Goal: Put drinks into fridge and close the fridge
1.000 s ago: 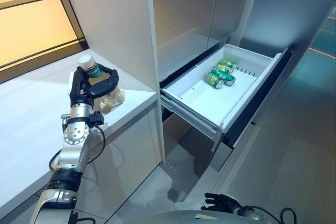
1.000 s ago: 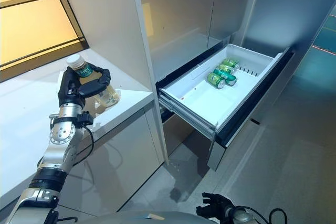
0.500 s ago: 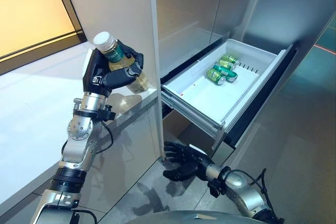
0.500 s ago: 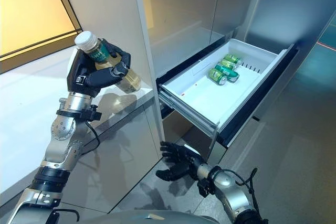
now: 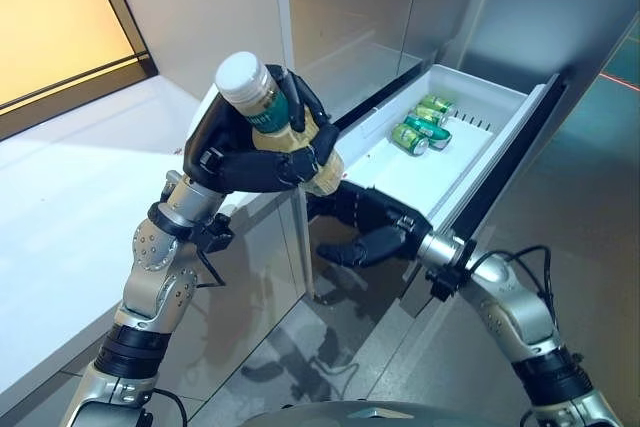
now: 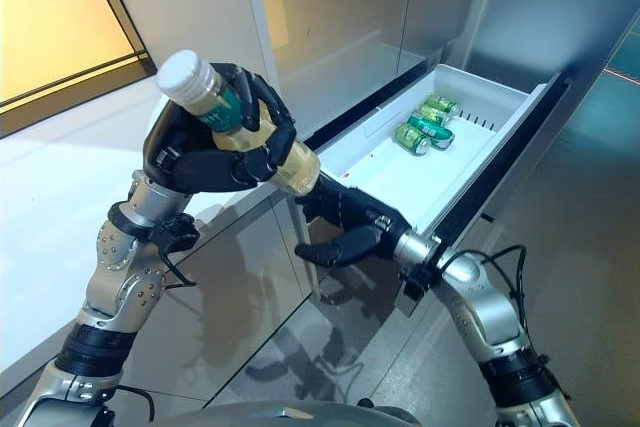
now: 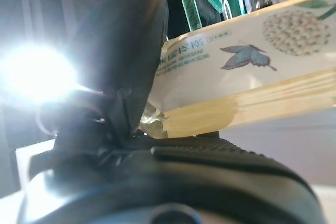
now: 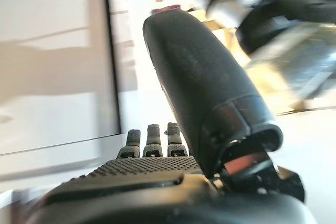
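Note:
A tea bottle [image 5: 272, 130] with a white cap and green label is held tilted in the air, my left hand [image 5: 240, 162] shut round its body; its label [image 7: 247, 59] shows close in the left wrist view. It hangs over the counter's corner, beside the open white fridge drawer [image 5: 460, 162]. Four green cans [image 5: 420, 127] lie at the drawer's far end. My right hand [image 5: 365, 227] is open just under the bottle's base, fingers spread, in front of the drawer's near edge; its thumb [image 8: 199, 82] shows in the right wrist view.
A white counter [image 5: 90, 187] runs along the left below an orange-lit window. Tall grey fridge panels [image 5: 350, 17] stand behind the drawer. Grey floor [image 5: 590, 247] lies to the right of the drawer front.
My left hand has carried the bottle up and right toward the drawer. My right hand has risen from near the floor to just below the bottle.

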